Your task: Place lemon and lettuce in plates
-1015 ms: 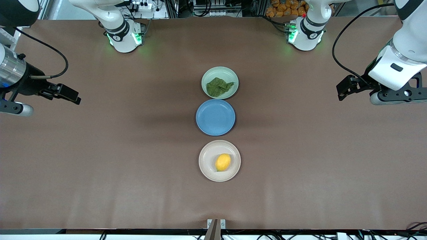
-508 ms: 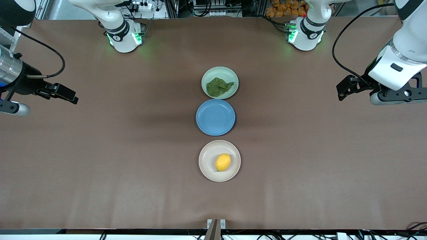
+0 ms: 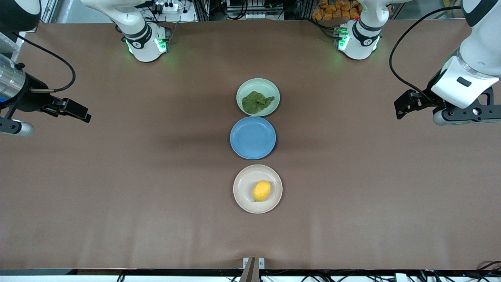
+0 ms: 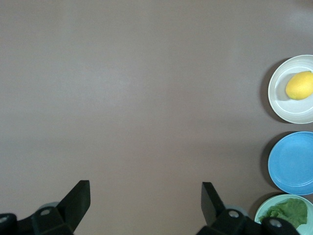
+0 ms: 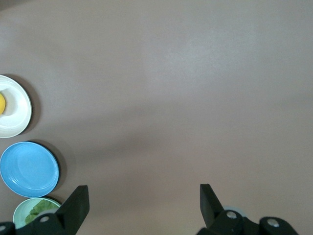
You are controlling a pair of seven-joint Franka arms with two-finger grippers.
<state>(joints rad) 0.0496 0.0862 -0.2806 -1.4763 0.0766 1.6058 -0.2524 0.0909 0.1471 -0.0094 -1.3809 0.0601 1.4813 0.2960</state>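
The lemon (image 3: 261,190) lies in the beige-white plate (image 3: 242,184), the plate nearest the front camera. The lettuce (image 3: 256,102) lies flat in the mint green plate (image 3: 270,87), the plate farthest from the front camera. Both show in the left wrist view: the lemon (image 4: 299,85) in the beige-white plate (image 4: 281,105) and the lettuce (image 4: 289,212) in the mint green plate (image 4: 264,209). My left gripper (image 3: 403,105) is open and empty over bare table at the left arm's end. My right gripper (image 3: 80,112) is open and empty over bare table at the right arm's end. Both arms wait.
An empty blue plate (image 3: 253,137) sits between the two other plates in a row at the table's middle. The brown table (image 3: 156,196) spreads wide on both sides of the row. The arm bases (image 3: 146,43) stand along the table edge farthest from the front camera.
My right gripper has drawn slightly toward its end of the table. My left gripper has barely shifted. The plates, lemon and lettuce have not moved.
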